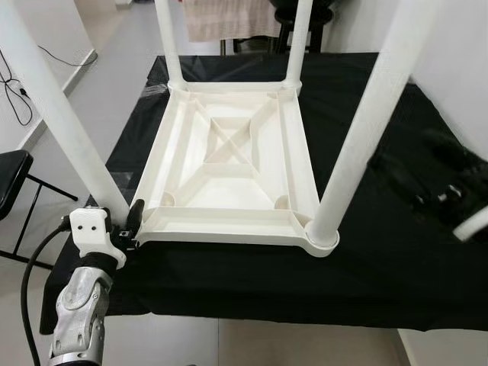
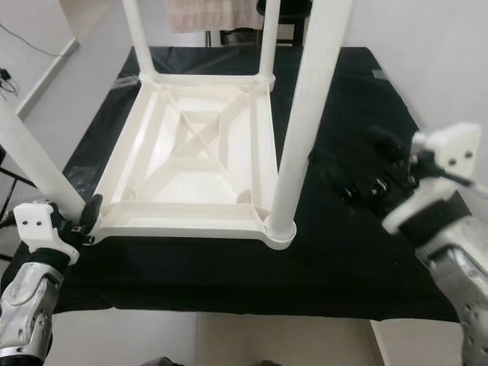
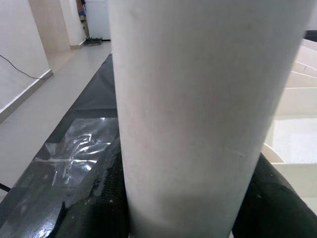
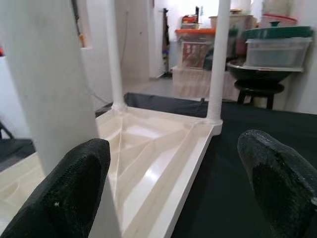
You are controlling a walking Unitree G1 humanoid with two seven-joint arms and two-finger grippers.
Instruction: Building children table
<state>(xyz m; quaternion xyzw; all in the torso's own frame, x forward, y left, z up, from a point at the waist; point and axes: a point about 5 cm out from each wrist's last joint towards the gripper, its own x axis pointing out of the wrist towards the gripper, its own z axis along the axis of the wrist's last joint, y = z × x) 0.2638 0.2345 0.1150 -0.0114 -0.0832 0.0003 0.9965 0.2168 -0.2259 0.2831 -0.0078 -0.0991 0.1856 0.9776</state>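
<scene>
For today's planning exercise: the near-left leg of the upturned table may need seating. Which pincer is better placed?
Left. The left pincer has its fingers either side of the near-left leg, at the tabletop corner. The right pincer is open, off to the right.

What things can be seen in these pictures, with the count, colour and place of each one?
Tabletop: one, white, upside down on the black cloth, ribbed underside up.
Legs: four, white, upright at the tabletop's corners.
Cloth: one, black, covering the work surface.
Plastic film: one, clear, crumpled on the cloth near the left leg.
Stool: one, black, on the floor behind the work surface.
Cables: black, along the left wall.
Towel: one, beige, hanging behind the tabletop.
Storage boxes: several, stacked in the far room.
Left gripper: one, black fingers closed around the near left leg.
Right gripper: one, black fingers open, over the cloth to the right of the near right leg.
</scene>
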